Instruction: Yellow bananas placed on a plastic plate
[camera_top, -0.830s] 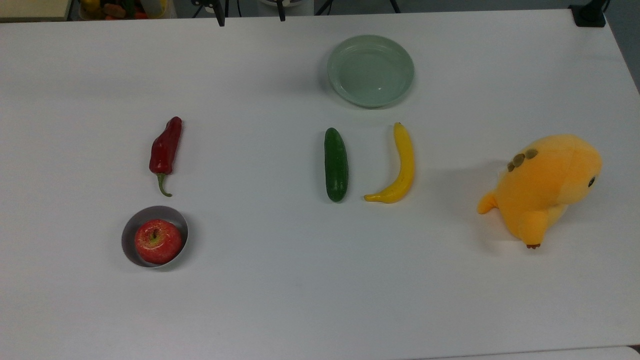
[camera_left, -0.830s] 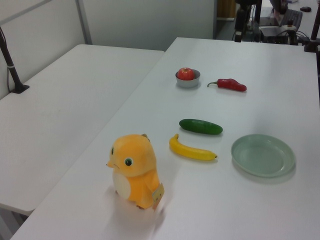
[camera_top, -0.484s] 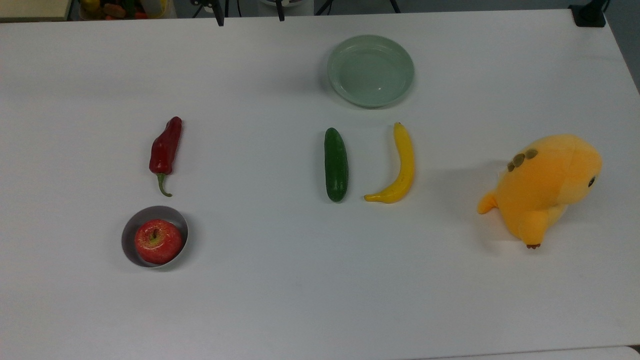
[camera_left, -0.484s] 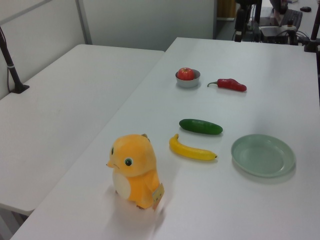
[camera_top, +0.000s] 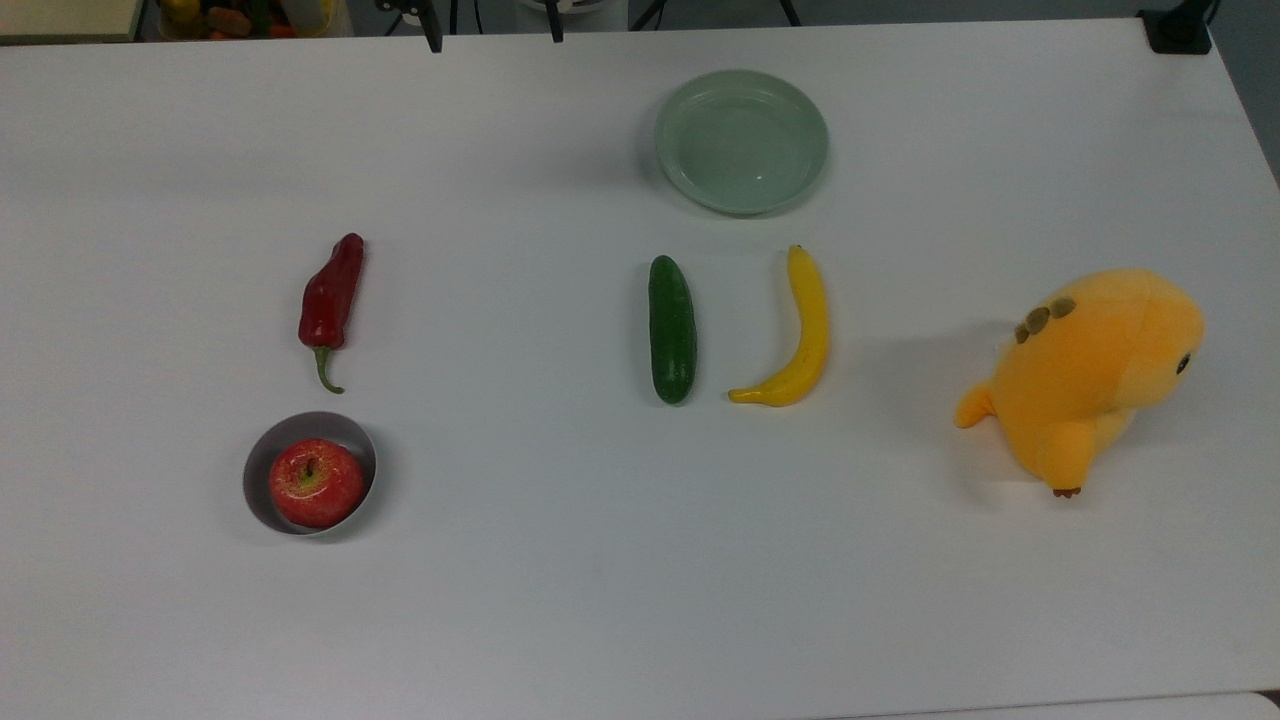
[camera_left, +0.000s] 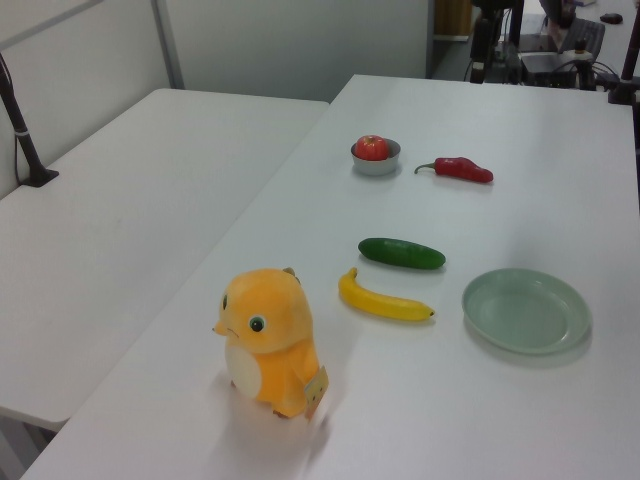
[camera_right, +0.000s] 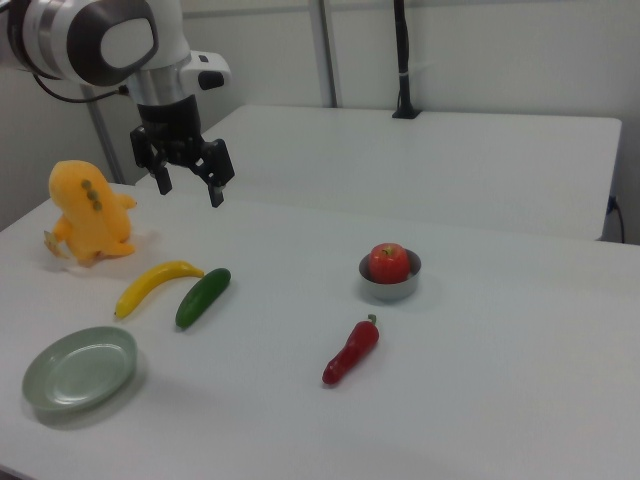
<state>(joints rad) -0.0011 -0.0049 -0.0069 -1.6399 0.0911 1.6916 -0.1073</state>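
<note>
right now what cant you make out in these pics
- Apple: its underside, hidden by the grey bowl in the top view.
- Plush toy: its face, turned away in the right view.
- Arm: its base, cut off by the right view's left and top edges; the pincer hangs open above the table.
- Clutter beyond the table: cut off by the top view's top edge.

Lying on white table (camera_top: 560, 600): one banana (camera_top: 806, 330), one cucumber (camera_top: 672, 328), one red chili pepper (camera_top: 332, 295).

Sitting in one grey bowl (camera_top: 262, 455): one red apple (camera_top: 316, 482).

Resting empty: one pale green plate (camera_top: 741, 141).

Standing upright: one orange plush toy (camera_top: 1090, 375).

Hanging above table: one gripper (camera_right: 188, 184), showing two fingers spread apart.
</note>
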